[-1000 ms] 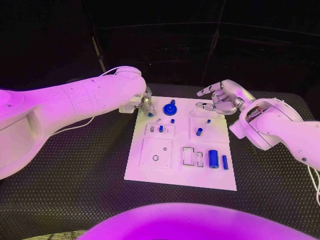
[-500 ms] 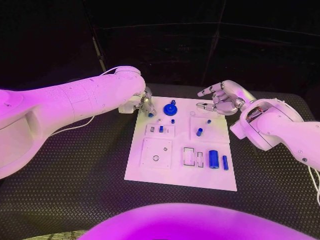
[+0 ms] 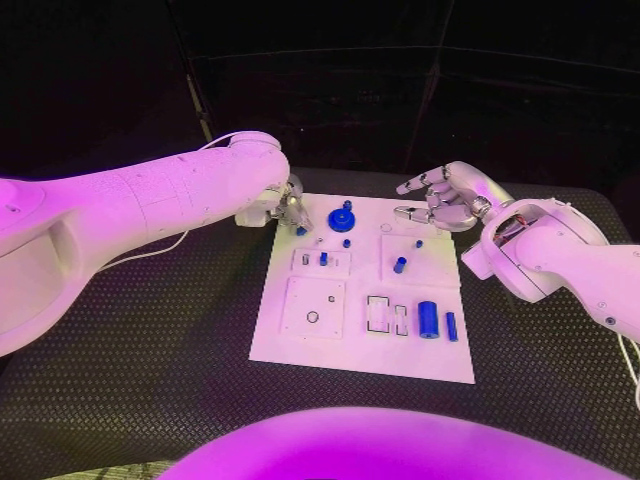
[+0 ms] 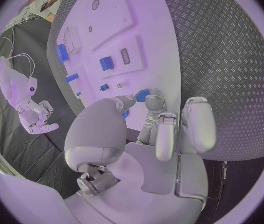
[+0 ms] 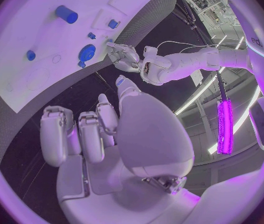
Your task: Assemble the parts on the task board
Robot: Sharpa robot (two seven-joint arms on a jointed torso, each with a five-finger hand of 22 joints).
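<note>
The white task board (image 3: 303, 335) lies in the middle of the table. My left hand (image 3: 283, 206) hovers at its far left corner and pinches a small blue part (image 3: 300, 229) between thumb and a finger; the left wrist view shows that part (image 4: 143, 94) at the fingertips (image 4: 154, 102). A round blue knob (image 3: 340, 214) stands just right of it. My right hand (image 3: 444, 198) hangs beyond the far right corner, fingers apart, holding nothing. Small blue pegs (image 3: 398, 264) stand mid-board, and a large blue cylinder (image 3: 427, 318) lies near the front right.
A thin blue bar (image 3: 450, 325) lies beside the cylinder. The board carries empty slots (image 3: 378, 313) and a round hole (image 3: 312, 316). Black ribbed table mat (image 3: 147, 380) surrounds the board. In the right wrist view the board (image 5: 20, 30) and the left hand (image 5: 123, 55) lie ahead.
</note>
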